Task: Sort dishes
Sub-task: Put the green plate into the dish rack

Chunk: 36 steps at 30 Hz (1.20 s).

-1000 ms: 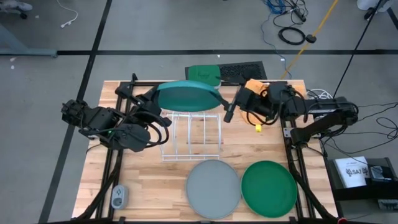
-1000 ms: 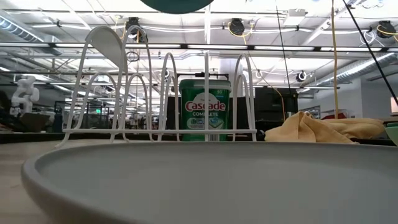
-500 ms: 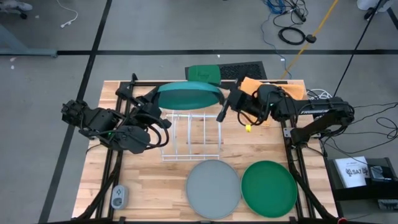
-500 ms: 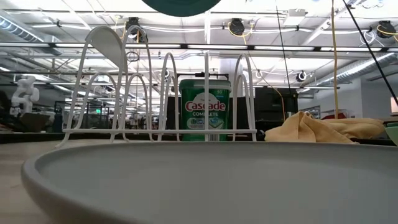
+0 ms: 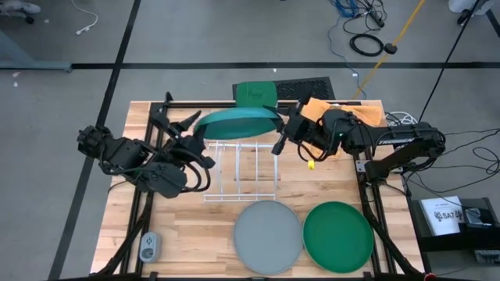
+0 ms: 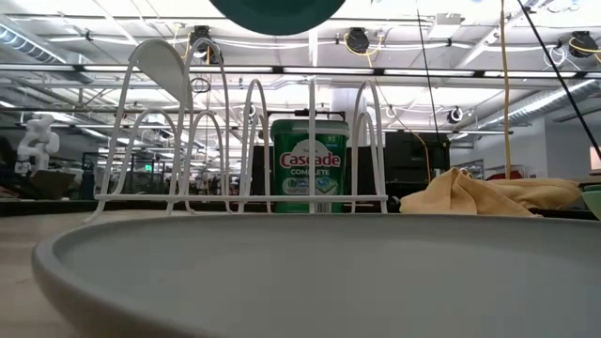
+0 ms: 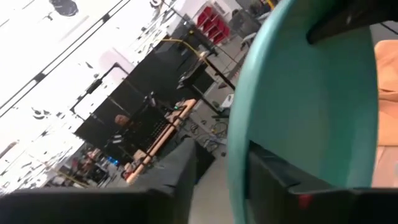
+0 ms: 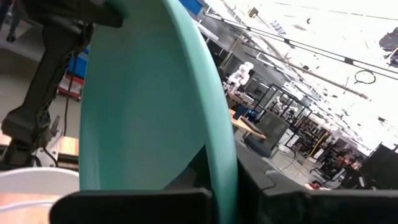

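We read "Cascade Complete" on the green tub (image 6: 310, 165) behind the white wire rack (image 5: 241, 170). The teal plate (image 5: 237, 122) hangs on edge above the rack, between both arms. The right gripper (image 5: 279, 144) has its fingers clamped on the plate's rim; the left gripper (image 5: 190, 129) has its fingers spread either side of the opposite rim. The smooth, round grey plate (image 5: 268, 236) and green plate (image 5: 338, 236) lie flat on the wooden worktop (image 5: 195, 226).

Teal plate (image 6: 277, 11) cropped in low view
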Motion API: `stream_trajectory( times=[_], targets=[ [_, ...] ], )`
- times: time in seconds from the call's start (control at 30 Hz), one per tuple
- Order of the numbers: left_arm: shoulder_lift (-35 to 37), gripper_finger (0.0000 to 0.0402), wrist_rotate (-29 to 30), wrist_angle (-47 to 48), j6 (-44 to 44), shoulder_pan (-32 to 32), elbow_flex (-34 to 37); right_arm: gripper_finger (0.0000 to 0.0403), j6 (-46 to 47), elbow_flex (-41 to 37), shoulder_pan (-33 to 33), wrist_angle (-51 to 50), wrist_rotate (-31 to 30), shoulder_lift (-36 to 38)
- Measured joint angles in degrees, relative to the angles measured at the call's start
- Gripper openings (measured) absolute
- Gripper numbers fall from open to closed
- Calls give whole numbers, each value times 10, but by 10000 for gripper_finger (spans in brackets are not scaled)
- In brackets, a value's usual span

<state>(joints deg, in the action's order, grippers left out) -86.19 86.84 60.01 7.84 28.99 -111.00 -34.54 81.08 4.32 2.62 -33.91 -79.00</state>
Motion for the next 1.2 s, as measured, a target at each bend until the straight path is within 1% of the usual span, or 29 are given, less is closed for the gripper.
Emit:
stream_trajectory(
  times=[0.07, 0.13, 0.27, 0.4, 0.47, 0.63, 0.8, 0.87, 0.97, 1.07, 1.2],
  targets=[
    [0, 155, 2, 0, 0, 11, 0, 17, -6, 0, 0, -5, -1, 0],
    [0, 167, -2, 0, -1, 28, 0, 17, -16, 0, 0, -15, -2, 1],
    [2, 171, 2, -7, -6, 77, 0, 17, -59, -5, -2, -63, -15, 4],
    [2, 172, -5, -4, -48, 127, -1, 17, -96, -2, -1, -72, -40, 12],
    [2, 172, -7, 3, -74, 153, -1, 17, -121, -2, -1, -82, -37, 15],
    [2, 172, -10, 48, -164, 208, -1, 17, -207, -2, -1, -75, -36, 17],
    [2, 173, -13, 133, -309, 244, 9, 17, -283, -2, -1, -76, -31, 18],
    [2, 173, -16, 169, -364, 253, 21, 17, -312, -2, -1, -77, -18, 18],
    [1, 173, -35, 205, -434, 260, 41, 17, -355, -2, -1, -82, 8, 18],
    [1, 173, -44, 220, -480, 261, 66, 17, -399, -2, -1, -94, 24, 18],
    [1, 173, -55, 227, -513, 262, 92, 17, -428, -2, -1, -122, 27, 18]
  ],
)
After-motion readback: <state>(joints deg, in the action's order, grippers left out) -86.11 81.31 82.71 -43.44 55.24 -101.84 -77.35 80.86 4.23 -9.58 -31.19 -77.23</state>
